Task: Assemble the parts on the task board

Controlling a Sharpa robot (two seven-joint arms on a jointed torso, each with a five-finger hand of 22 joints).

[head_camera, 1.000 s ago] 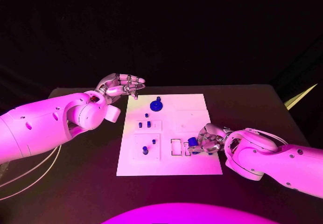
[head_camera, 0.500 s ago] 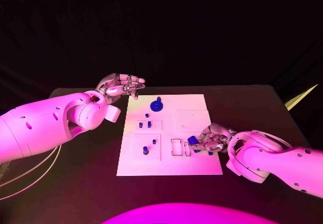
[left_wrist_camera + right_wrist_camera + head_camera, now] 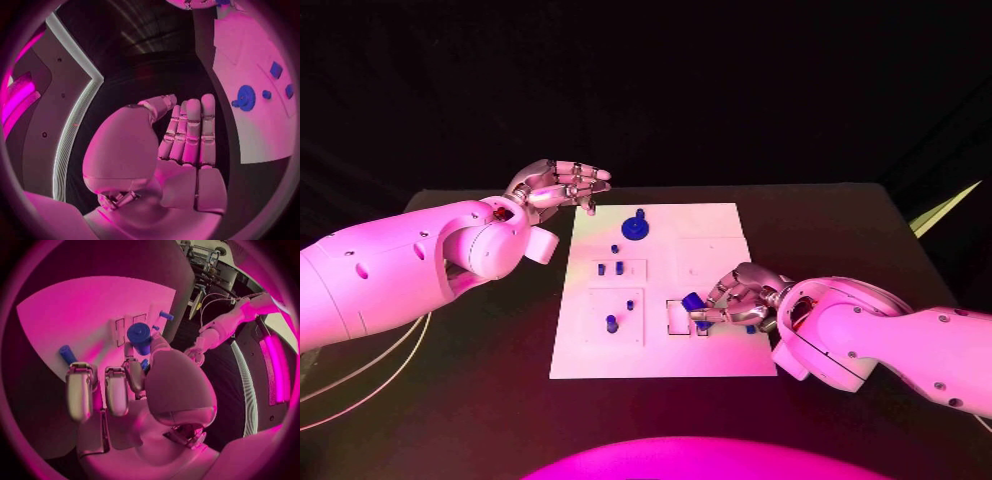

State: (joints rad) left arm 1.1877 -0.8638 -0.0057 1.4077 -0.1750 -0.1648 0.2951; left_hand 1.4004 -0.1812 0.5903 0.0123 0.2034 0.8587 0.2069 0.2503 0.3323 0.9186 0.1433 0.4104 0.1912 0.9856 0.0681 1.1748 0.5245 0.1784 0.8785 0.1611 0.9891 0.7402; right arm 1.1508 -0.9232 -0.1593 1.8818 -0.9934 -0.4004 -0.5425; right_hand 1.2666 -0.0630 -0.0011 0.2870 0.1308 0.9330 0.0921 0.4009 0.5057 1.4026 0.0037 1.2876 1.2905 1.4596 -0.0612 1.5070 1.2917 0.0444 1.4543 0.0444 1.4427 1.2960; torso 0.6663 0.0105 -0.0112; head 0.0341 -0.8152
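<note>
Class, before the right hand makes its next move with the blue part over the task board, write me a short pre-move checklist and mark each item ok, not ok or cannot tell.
1. Right hand holds a blue part: ok, the cylinder sits pinched at its fingertips.
2. Hand is over the task board: ok, it is above the near right area by the rectangular slots.
3. Part lined up with a slot: cannot tell, the fingers hide the contact.
4. Left hand out of the way: ok, it is beyond the board's far left corner, holding nothing.
5. Other parts undisturbed: ok, the blue round piece lies at the far end, apart from both hands.
</note>
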